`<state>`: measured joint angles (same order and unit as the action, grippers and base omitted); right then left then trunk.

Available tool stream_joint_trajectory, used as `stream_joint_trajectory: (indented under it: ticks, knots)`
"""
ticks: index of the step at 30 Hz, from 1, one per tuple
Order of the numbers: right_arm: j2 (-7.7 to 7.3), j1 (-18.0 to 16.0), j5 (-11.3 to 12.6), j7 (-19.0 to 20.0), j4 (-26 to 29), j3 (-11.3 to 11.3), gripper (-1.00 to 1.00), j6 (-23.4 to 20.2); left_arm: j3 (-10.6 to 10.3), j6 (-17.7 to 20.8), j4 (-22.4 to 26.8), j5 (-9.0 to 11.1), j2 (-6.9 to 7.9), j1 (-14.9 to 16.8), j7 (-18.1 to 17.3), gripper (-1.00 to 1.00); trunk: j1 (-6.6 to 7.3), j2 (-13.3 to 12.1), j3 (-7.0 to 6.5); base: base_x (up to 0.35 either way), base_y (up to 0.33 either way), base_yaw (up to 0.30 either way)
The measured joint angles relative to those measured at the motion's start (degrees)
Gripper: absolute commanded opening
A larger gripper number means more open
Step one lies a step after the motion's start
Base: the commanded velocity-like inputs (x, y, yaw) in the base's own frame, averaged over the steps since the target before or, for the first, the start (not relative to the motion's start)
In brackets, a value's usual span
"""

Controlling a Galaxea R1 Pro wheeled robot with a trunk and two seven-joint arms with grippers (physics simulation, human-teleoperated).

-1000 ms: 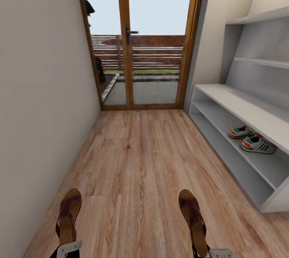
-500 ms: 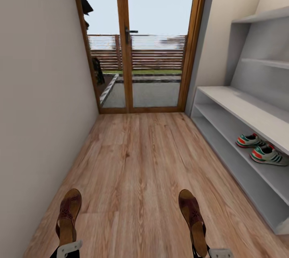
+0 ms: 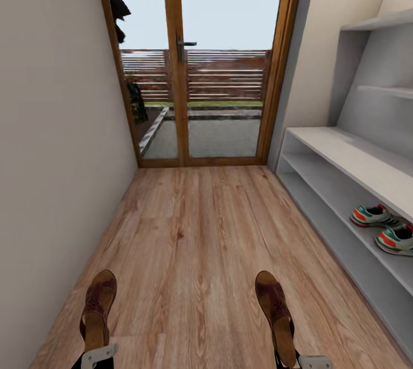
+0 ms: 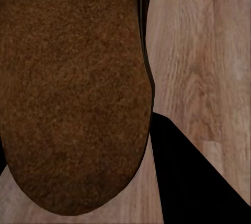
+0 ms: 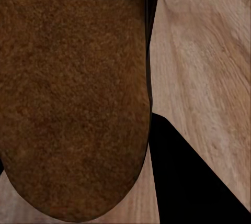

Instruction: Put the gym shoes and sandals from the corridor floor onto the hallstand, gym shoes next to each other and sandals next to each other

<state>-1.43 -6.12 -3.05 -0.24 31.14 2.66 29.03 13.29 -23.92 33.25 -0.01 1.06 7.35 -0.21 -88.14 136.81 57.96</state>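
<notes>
Currently held: two sandals, one per arm. The left sandal (image 3: 97, 311) juts forward from the left pincer (image 3: 95, 356) at the bottom of the head view, toe toward the glass door (image 3: 201, 70); the right sandal (image 3: 276, 314) juts likewise from the right pincer (image 3: 305, 362). Each pincer is pinching its sandal at the heel end, the fingers themselves mostly out of sight. Both sandals hang above the corridor floor (image 3: 195, 243). In the wrist views each brown sole (image 4: 73, 93) (image 5: 73, 93) blocks most of the frame, with floor planks beside it.

Stored: two gym shoes (image 3: 376, 216) (image 3: 397, 240), side by side, just apart, on a low open shelf of the hallstand (image 3: 344, 154) along the right wall.
</notes>
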Motion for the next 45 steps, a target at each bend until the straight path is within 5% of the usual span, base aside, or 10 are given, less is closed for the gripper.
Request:
stream_joint_trajectory:
  ticks: [21,45]
  knots:
    - [0.0,0.0,0.0,0.0,0.01,0.0,-1.0,0.0,0.01,0.06,0.0,0.19,0.0,0.0,0.0,-1.0,0.0,0.0,-0.04,0.338,0.0,-0.011]
    - [-0.03,0.01,0.01,0.0,0.01,0.01,-1.0,0.0,0.04,0.06,-0.01,0.51,-0.01,0.01,0.0,-1.0,0.0,0.0,-1.25,0.339,0.005,-0.179]
